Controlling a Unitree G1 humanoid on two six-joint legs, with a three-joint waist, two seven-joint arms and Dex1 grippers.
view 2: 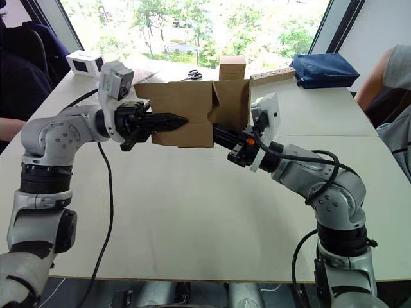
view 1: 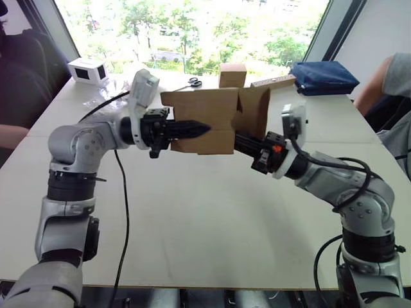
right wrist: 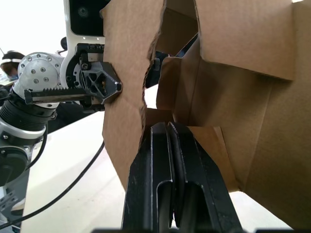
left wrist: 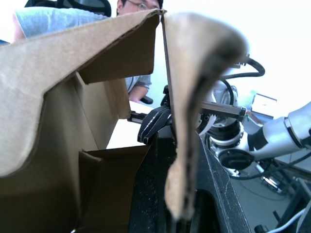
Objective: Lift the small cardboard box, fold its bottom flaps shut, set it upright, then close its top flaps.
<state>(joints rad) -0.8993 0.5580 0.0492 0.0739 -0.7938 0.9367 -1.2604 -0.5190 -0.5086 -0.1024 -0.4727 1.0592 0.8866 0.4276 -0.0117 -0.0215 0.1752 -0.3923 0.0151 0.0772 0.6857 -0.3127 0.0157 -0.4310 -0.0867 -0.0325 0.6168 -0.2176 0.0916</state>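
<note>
The small cardboard box (view 1: 205,119) hangs on its side above the table, between my two arms. My left gripper (view 1: 192,129) comes in from the left end and is shut on the box's near wall. In the left wrist view that wall (left wrist: 194,97) runs between its fingers (left wrist: 153,194). The flaps (view 1: 255,109) at the right end stand open; I cannot tell whether they are the top flaps or the bottom ones. My right gripper (right wrist: 167,127) is shut and its tips reach into that open end, with nothing seen between them.
A similar brown box (view 1: 232,75), scissors (view 1: 194,81) and a cardboard strip (view 1: 273,81) lie at the table's far side. A white box with dark panels (view 1: 88,70) is far left, a blue bag (view 1: 323,77) far right. People sit at both sides. A black cable (view 1: 122,192) crosses the table.
</note>
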